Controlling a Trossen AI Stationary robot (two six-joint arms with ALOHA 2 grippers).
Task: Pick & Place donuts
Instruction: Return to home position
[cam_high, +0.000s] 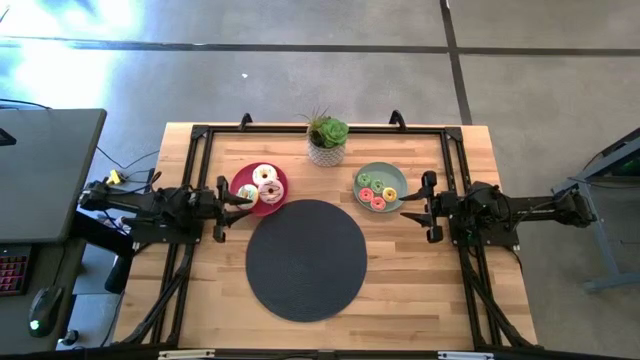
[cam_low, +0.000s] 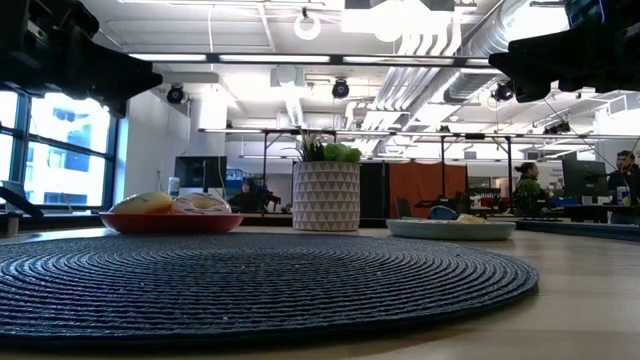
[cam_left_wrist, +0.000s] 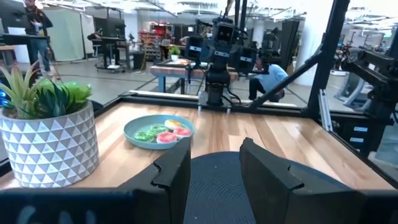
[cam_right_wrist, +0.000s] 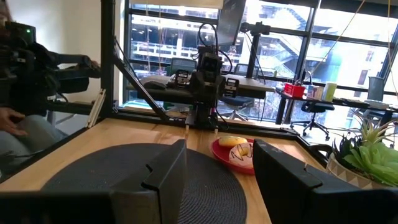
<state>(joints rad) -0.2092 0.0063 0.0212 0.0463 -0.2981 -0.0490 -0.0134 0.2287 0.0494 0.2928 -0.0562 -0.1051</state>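
"Red round plate (cam_high: 282, 188), left of centre in the high view: what do you read on it?"

"3 larger ring donuts (cam_high: 262, 184): cream, pink-sprinkled and green-frosted. Your left gripper (cam_high: 241, 201) sits at that plate's lower-left edge, fingers apart and empty, pointing toward frame right."

"And the sage-green round plate (cam_high: 395, 176)?"

"It holds the mini donuts (cam_high: 375, 193) in red, pink, green and yellow; you can count five from here. Your right gripper (cam_high: 408, 211) is just beside its lower-right rim, fingers apart with nothing between them, pointing toward frame left."

"Anything on the big black woven round mat (cam_high: 306, 260)?"

"Nothing, lower centre. No donut lies loose on the wooden table (cam_high: 470, 300). A green plant in a white patterned pot (cam_high: 327, 142) stands at top centre, between the plates."

"So what does your retreat turn on?"

"Each plate lies just ahead of its nearer arm's fingertips. I judge you should draw each arm back along its own line, toward the frame's sides, clear of the rims."
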